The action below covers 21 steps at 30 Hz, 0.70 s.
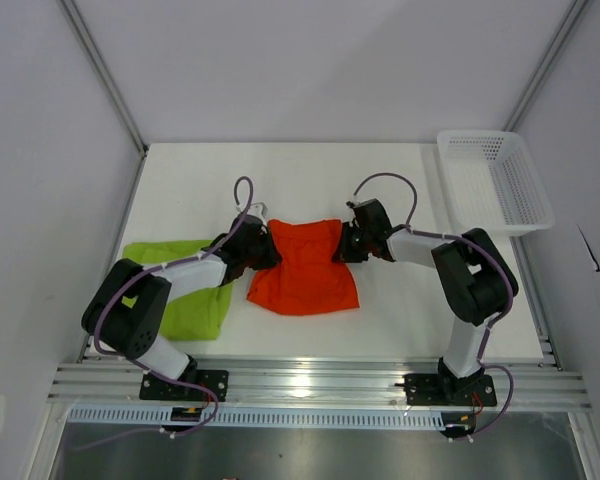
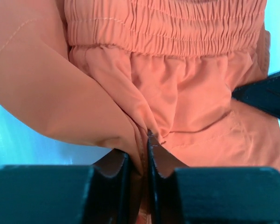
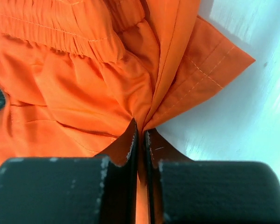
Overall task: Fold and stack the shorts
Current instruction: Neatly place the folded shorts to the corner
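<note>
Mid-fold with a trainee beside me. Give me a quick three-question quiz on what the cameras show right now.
1. True or false: the left claw and the right claw are each shut on the orange shorts.
2. In the top view, which arm crosses over the green shorts? A) left B) right C) neither
3. Fill in: the white basket sits on the ____ arm's side.
Key: 1 true; 2 A; 3 right.

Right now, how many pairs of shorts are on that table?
2. Bright orange-red cloth shorts lie mid-table, gripped by the left claw and right claw; lime green cloth shorts lie leftward, partly under the left arm.
</note>
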{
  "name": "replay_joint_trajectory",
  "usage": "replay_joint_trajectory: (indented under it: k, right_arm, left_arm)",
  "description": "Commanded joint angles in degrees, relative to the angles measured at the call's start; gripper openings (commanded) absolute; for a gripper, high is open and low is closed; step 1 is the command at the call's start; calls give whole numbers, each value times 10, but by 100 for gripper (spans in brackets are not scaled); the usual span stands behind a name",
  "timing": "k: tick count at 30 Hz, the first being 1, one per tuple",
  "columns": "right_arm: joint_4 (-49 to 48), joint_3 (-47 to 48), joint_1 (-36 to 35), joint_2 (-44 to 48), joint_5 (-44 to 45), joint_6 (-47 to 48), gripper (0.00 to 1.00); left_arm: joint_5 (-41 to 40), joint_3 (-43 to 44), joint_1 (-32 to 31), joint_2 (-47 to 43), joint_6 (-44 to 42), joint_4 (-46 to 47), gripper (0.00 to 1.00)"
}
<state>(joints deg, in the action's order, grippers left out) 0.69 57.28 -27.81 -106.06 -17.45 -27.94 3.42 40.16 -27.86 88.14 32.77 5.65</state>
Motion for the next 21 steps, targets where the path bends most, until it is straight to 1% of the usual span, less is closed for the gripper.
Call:
replay_joint_trajectory:
  k: [1,4,6,9,16,18,20,21]
  right_arm:
    - [124,25,-43,23,95,17,3]
    - [162,55,-66,32,133,6,0]
    - [179,73,-75,34,135,-5,0]
    - [189,89,-101,42,160,-15,0]
    - [189,133,-142,47,175,-42,0]
    - [184,142,-155,48,175,-47,0]
    - [179,154,-165,50,193,-58,0]
    - [175,156,-174,54,194,-62,0]
  left_arm:
    - [-67,50,-29,-3,-20,-51,17]
    - [-103,84,-46,5,-27,-108,14]
    - [-111,92,-53,10,-31,-132,13]
    - [-121,106,-62,17,-39,-144,10]
    - [-154,136,-84,13,-48,-187,5]
    - [-164,141,-84,0,-52,-209,4]
    - [-173,148,-81,-12,-55,-238,0]
    - [-180,152,-81,-26,-59,-250,0]
